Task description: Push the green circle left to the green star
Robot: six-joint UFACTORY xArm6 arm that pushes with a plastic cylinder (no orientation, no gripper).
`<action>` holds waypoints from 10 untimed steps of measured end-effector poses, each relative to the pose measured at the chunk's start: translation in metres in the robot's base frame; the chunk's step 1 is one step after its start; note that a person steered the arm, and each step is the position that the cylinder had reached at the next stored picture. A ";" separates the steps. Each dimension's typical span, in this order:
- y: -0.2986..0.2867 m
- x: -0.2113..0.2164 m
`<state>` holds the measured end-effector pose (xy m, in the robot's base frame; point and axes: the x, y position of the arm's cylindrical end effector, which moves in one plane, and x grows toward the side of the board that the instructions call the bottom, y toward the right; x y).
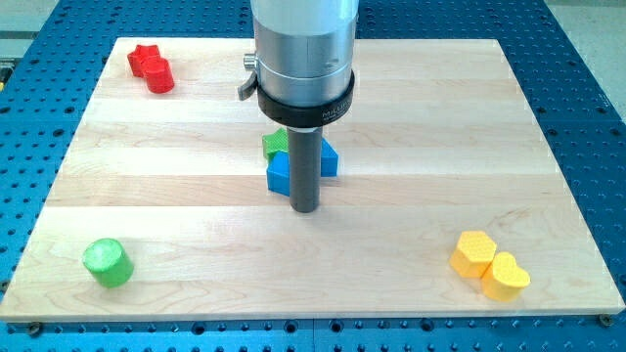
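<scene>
Board (411, 127) pale smooth wood with visible grain, green circle (107, 262) and yellow blocks (489, 265) ridged matt plastic, arm housing (303, 44) brushed metal, rod (306, 168) dark matt, surrounding base (587, 88) blue perforated metal.

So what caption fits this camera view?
My tip beside blue block and green star; green circle far at view's bottom left.

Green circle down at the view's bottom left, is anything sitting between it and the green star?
Nothing visible does. The green circle has bare board up to the green star, which sits mid-board touching a blue block behind my tip. My tip stands far right of the circle.
</scene>
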<state>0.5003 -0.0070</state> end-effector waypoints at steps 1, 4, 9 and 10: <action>-0.007 0.053; -0.211 0.115; -0.087 0.043; -0.086 0.027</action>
<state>0.5275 -0.0935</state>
